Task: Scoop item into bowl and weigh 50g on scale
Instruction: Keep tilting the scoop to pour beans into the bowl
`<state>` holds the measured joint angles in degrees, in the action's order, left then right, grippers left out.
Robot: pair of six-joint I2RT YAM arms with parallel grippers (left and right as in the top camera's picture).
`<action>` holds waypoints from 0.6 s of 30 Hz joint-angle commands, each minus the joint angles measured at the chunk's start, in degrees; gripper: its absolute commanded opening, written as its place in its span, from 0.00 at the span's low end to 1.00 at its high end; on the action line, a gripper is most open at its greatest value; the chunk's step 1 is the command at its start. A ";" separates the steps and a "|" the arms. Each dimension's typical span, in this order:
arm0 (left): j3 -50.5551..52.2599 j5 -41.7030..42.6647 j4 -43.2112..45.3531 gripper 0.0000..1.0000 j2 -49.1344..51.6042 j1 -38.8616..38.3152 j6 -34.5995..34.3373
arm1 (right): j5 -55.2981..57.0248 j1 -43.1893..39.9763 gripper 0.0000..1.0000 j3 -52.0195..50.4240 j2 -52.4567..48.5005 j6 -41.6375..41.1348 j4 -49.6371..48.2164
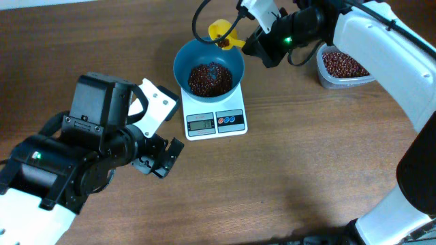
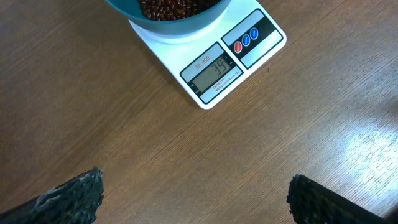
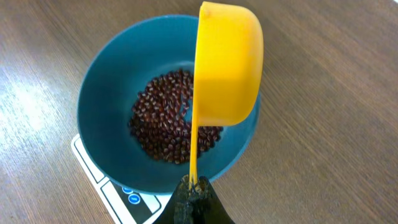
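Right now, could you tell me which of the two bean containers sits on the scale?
The round teal bowl, which rests on the white scale; the clear tub of beans stands apart on the table itself.

Looks like a robotics lab bench: plain wooden table [image 1: 306, 170], robot arms [image 1: 388, 47] at both sides, just a scale [image 1: 216, 121], bowl [image 1: 182, 60] and tub [image 1: 334, 83] of beans [image 1: 344, 64] laid out.

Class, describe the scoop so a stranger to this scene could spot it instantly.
Start at the white scale on the table, which carries a teal bowl of beans. Over that bowl's rim hangs the scoop, its handle pinched in the right gripper. It is the only bright yellow thing here.
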<state>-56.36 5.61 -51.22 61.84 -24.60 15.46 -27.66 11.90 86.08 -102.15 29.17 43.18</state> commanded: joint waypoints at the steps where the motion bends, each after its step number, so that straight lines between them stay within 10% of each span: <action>1: 0.15 0.63 0.04 0.98 0.20 0.22 0.90 | -1.95 0.57 0.04 1.27 2.58 0.42 -0.07; 18: 0.15 0.63 0.04 0.98 0.20 0.24 0.90 | -2.54 1.29 0.04 1.38 4.37 0.39 1.11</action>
<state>-56.36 5.63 -51.22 61.84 -24.60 15.46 -28.80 12.49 86.26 -100.75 29.17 43.97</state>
